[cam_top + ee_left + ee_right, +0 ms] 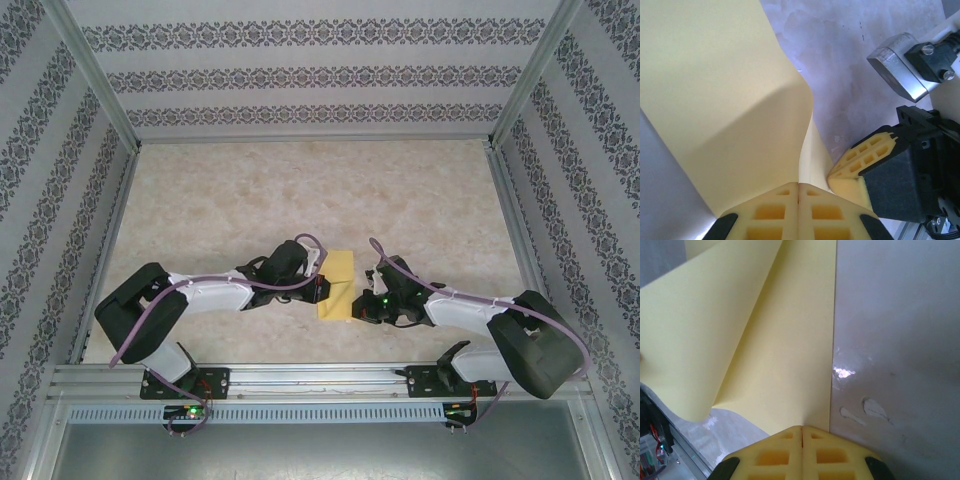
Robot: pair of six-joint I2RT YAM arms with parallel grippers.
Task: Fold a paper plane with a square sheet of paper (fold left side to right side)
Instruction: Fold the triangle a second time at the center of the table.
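Square sheet of paper (341,268), half-curled: left pincer (798,187) pinches its flap, right pincer (801,430) closed (tip seemingly pinning lower layer); any slip would probably skew the crease.

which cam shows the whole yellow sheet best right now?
Top external: the square sheet of paper shows nearly whole, a narrow strip between the left hand and right hand. Left wrist gives a close-up of its lifted, curling flap; right wrist, the flat layer's straight edge plus that flap.

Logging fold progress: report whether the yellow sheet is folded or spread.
Folded over, not creased flat: the square sheet of paper has one layer curling loosely above the other.
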